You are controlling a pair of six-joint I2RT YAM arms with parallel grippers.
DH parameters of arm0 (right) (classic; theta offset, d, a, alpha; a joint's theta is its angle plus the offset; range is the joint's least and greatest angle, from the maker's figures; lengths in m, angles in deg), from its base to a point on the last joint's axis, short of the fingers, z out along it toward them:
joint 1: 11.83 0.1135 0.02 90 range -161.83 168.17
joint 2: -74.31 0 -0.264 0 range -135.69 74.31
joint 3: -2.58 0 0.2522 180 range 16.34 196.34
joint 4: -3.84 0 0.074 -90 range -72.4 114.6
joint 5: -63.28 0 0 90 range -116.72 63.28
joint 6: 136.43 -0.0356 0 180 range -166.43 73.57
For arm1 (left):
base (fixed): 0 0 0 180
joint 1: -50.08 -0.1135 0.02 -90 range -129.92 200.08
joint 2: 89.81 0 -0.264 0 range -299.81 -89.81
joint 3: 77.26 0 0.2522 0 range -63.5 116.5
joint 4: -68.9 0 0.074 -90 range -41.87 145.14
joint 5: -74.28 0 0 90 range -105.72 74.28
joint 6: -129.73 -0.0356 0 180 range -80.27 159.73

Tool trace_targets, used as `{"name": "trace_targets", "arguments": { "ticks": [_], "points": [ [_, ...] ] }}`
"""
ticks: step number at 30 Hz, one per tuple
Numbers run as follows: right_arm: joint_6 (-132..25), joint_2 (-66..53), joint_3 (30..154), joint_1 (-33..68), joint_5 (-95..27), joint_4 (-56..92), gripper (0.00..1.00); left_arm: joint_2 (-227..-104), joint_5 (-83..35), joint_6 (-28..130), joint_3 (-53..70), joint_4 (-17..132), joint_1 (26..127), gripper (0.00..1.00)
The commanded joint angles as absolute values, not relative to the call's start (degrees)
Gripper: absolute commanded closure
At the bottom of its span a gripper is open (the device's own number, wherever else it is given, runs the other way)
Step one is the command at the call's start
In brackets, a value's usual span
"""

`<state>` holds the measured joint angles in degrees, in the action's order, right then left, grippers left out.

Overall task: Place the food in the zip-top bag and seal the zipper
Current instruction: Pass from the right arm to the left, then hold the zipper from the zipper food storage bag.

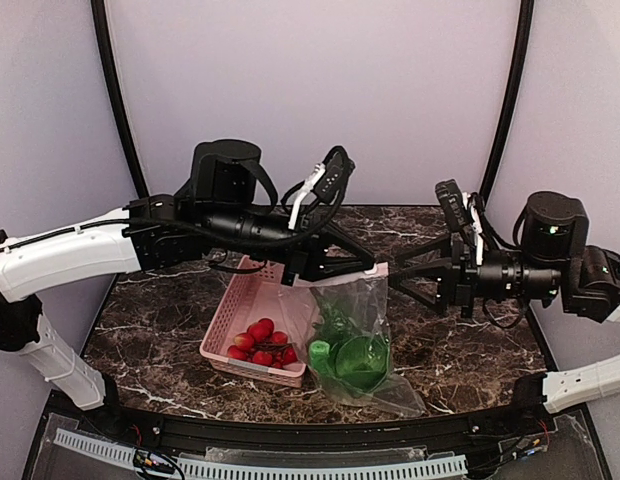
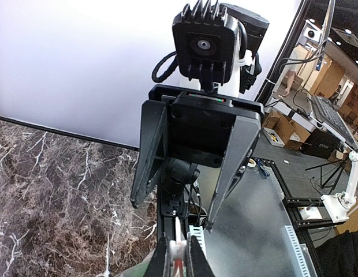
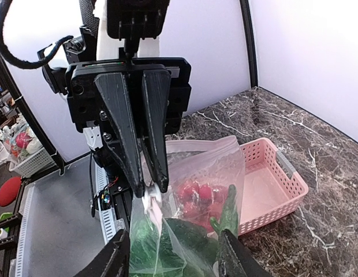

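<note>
Top view: the left gripper [image 1: 368,268] is pinched on the mouth edge of a clear floppy plastic zip-top bag [image 1: 365,300]. The bag hangs down to the dark marble table [image 1: 460,340], right beside a pink slatted plastic basket [image 1: 240,305] with small red round toys [image 1: 262,342] in it. The toy green vegetables [image 1: 352,358] sit low inside the bag. The right gripper [image 1: 405,272] is just beside the mouth.

Left wrist view: its own fingers are clamped on the narrow pale closure strip [image 2: 178,262], while the opposite pincer's fingers are spread apart with nothing between them.

Right wrist view: its own fingers stand wide on either side of the bag, not gripping it.

food [image 1: 355,355] in zip-top bag [image 1: 378,300], basket [image 1: 240,305] on table [image 1: 470,350] just left of it
</note>
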<state>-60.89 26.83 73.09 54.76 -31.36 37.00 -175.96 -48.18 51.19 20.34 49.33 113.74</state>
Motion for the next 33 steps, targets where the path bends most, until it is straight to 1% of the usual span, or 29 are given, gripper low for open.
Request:
{"name": "trace_targets", "arguments": {
  "ticks": [1,6,11,15,18,24,33],
  "points": [
    [-63.09,26.47,73.02,54.42,-31.13,32.29,0.52,-173.49,-47.77,52.07,19.56,53.36,113.98,0.99],
    [-62.44,25.73,73.51,54.4,-31.1,32.04,0.6,-173.53,-48.05,52.01,19.61,52.93,113.98,0.99],
    [-61.91,24.08,74.17,54.4,-32.65,32.01,0.64,-173.22,-48.04,51.61,19.65,52.59,114.0,0.99],
    [-61.74,23.73,74.24,54.42,-33.25,31.57,0.7,-173.3,-48.27,51.44,19.81,52.26,113.97,0.99],
    [-61.49,24.16,74.09,54.37,-33.66,30.79,0.72,-173.3,-48.61,51.42,19.89,52.12,113.97,0.99],
    [-61.04,24.78,74.3,54.35,-34.33,30.16,0.74,-173.3,-48.9,51.44,19.91,51.97,113.98,0.99],
    [-60.96,24.48,74.5,54.35,-34.58,29.47,0.83,-173.46,-49.4,51.51,20.0,51.93,114.02,0.99]
  ]
}}
